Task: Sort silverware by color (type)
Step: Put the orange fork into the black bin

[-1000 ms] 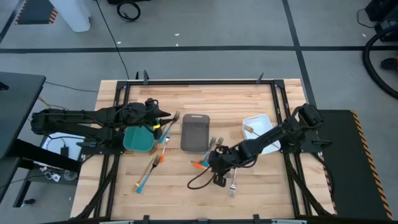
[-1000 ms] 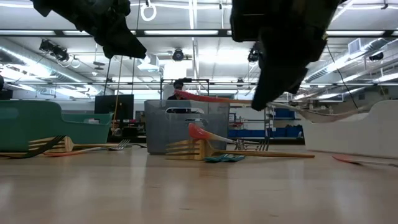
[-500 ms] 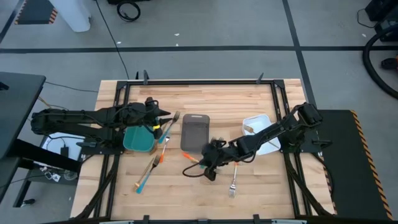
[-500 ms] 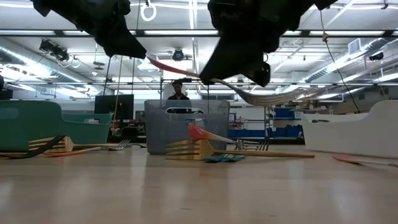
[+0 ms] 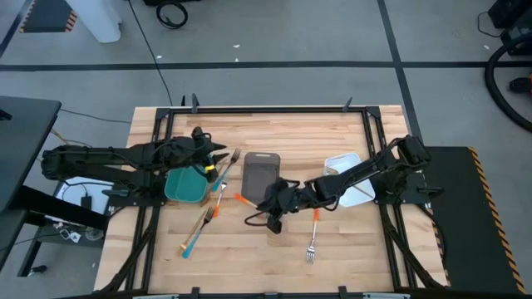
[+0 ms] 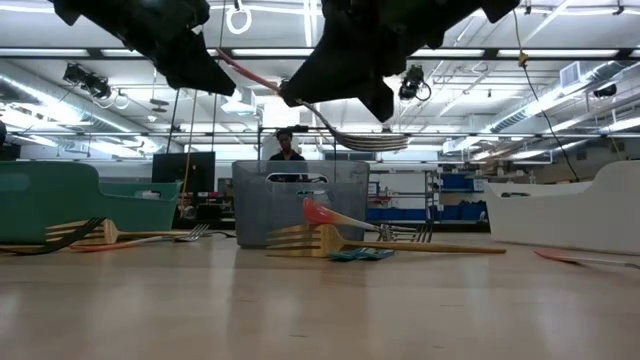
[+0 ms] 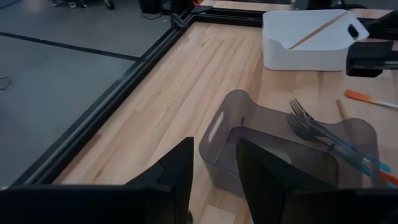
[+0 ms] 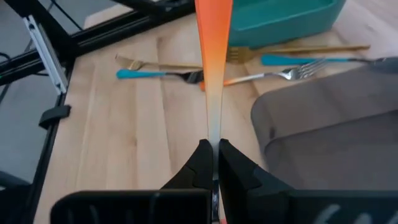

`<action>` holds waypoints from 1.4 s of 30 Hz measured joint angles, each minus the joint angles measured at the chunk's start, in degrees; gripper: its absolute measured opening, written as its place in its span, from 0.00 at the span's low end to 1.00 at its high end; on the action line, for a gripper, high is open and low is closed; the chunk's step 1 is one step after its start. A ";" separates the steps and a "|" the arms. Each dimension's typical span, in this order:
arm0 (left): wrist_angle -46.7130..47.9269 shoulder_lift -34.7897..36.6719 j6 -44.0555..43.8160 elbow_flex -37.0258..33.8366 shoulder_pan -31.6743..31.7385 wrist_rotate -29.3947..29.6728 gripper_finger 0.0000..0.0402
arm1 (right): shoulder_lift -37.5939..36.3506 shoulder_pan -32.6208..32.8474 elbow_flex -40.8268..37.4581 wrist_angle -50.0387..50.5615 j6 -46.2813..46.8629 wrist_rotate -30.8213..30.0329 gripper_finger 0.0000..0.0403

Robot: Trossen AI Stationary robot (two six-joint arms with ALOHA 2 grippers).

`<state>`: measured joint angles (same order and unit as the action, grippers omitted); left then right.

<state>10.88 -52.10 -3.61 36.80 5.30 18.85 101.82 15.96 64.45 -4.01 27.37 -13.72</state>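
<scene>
Moved since earlier: right gripper (image 5: 271, 205) has carried the orange-handled fork (image 8: 213, 59) from the front middle of the table back toward the grey tray (image 5: 259, 172); it is now lifted clear of the wood, just in front of that tray.
Right jaws: shut tight on the orange-handled fork near the metal end, orange handle reaching out ahead of the fingers (image 8: 199, 163).
Left jaws: left gripper (image 5: 221, 152) hangs partly open and holds nothing, fingers (image 7: 266, 168) just short of the grey tray's rim.
Below the right jaws: a group of loose forks; a silver fork with an orange handle (image 5: 313, 235) lies alone just to their right.
Ahead of the right jaws: a blue-handled fork (image 8: 157, 74), a gold fork (image 8: 292, 49) and another blue-handled fork (image 8: 295, 60) lie loose on the wood beside the teal tray (image 8: 283, 14).
In the way: grey tray wall stands close beside the held fork.
Grey tray: the left wrist view shows two forks with blue handles (image 7: 323, 138) seen through its wall; whether they lie inside or behind it I cannot tell.
Teal tray: contents cannot be made out.
White tray (image 7: 306, 39): farthest from the left jaws, one thin gold utensil (image 7: 314, 30) lies across it.
</scene>
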 joint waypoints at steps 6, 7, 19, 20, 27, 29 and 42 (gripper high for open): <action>-0.14 0.00 1.54 0.00 -0.01 1.69 0.32 | 0.00 -0.97 0.00 -3.41 -2.69 0.02 0.03; -0.14 0.00 1.74 0.00 0.00 1.96 0.32 | 0.00 -1.12 0.00 -3.93 -3.18 0.06 0.03; -8.20 -0.01 5.87 -3.17 0.01 2.98 0.32 | 0.00 -3.44 -0.02 -9.38 -5.22 4.39 0.03; -9.24 -0.02 6.47 -3.56 0.06 3.00 0.32 | 0.00 -3.54 -0.02 -9.50 -5.47 4.44 0.03; -10.94 0.00 8.65 -3.61 0.63 3.09 0.32 | -2.75 -4.95 -0.04 -9.23 -7.89 4.41 0.03; -11.25 0.00 9.38 -3.61 0.63 3.09 0.32 | -4.04 -5.39 -0.04 -9.28 -8.38 3.37 0.03; -29.17 0.04 13.65 -11.44 -0.17 3.06 0.32 | -6.54 -9.30 -0.04 -8.83 -13.57 1.29 0.03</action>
<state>-18.28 -52.06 10.04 25.36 5.13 21.90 95.29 6.66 64.40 -12.84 13.79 -12.43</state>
